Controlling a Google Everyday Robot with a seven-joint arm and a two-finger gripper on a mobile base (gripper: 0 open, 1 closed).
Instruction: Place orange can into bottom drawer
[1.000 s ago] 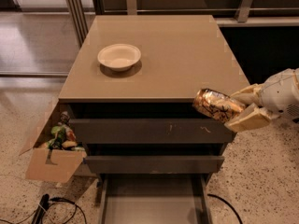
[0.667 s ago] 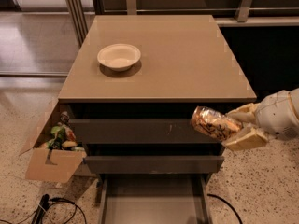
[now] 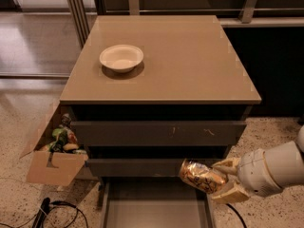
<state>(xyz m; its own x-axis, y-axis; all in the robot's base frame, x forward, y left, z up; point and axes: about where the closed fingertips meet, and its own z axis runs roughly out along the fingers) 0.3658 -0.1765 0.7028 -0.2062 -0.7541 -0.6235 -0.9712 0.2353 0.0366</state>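
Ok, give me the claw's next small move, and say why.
Probably lower the can a little, easing it left towards the middle of the bottom drawer. The claw grips the can on its side, level with the middle drawer front and above the open bottom drawer's right edge. The can is not yet inside, so releasing now seems too early.

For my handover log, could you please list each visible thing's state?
Shiny orange-gold drink can: held sideways, not yet in drawer.
Cream two-finger gripper: shut on can, at the cabinet's lower right.
Grey shallow bottom drawer: pulled open, visible floor bare.
Two scuffed upper drawers: shut.
White round bowl: upright, empty, on cabinet top.
Cardboard box: open, full.
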